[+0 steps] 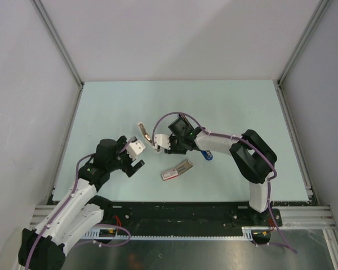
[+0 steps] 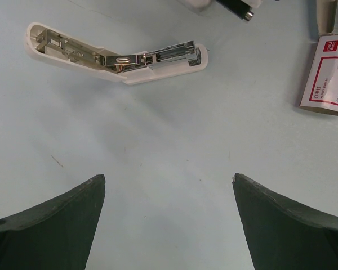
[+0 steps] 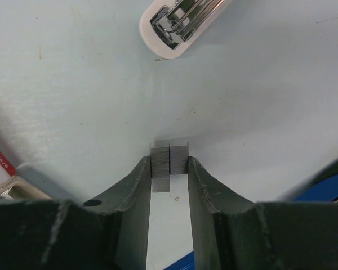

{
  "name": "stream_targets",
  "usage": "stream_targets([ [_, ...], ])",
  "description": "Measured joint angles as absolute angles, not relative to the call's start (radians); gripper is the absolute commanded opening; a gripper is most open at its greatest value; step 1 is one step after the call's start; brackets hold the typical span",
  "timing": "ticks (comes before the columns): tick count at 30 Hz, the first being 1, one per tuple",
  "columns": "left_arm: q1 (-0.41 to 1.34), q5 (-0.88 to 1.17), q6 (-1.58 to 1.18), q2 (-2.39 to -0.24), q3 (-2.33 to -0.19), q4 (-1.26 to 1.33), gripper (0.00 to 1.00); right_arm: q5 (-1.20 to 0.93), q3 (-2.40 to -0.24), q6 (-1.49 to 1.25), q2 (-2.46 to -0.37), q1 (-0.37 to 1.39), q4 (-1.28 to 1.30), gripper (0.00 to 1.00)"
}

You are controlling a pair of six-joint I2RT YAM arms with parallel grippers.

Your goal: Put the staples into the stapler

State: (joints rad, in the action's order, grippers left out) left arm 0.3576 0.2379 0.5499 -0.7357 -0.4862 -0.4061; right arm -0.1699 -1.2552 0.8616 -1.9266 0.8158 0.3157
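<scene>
The stapler (image 1: 147, 135) lies hinged open on the table; its body is white with a bare metal channel (image 2: 118, 56), and one end shows at the top of the right wrist view (image 3: 177, 25). My right gripper (image 3: 169, 160) is opening around the staples (image 3: 160, 171), two short silvery strips side by side between its fingers, just above the table and a little short of the stapler's end. In the top view that gripper (image 1: 160, 144) hovers by the stapler's near end. My left gripper (image 2: 169, 180) stands open and holds nothing, to the stapler's left (image 1: 138, 157).
The pink-and-white staple box (image 1: 176, 170) lies near the table's front, seen also at the right edge of the left wrist view (image 2: 327, 76). A blue and black object (image 1: 208, 155) lies partly hidden under my right arm. Metal frame rails border the table.
</scene>
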Motion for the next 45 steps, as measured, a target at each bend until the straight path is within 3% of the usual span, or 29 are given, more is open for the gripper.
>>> stream_targets([
  [8, 0.358, 0.238, 0.550, -0.738, -0.486, -0.406, 0.99, -0.160, -1.255, 0.837, -1.931, 0.816, 0.295, 0.52],
  [13, 0.358, 0.237, 0.550, -0.738, -0.486, -0.406, 0.99, -0.154, -1.255, 0.829, -1.932, 0.809, 0.282, 0.56],
  [34, 0.358, 0.230, 0.550, -0.738, -0.486, -0.406, 1.00, -0.244, -1.255, 0.674, -1.904, 0.673, 0.228, 0.55],
  [45, 0.358, 0.230, 0.550, -0.738, -0.486, -0.406, 0.99, -0.134, -1.255, 0.628, -1.913, 0.710, 0.143, 0.55],
])
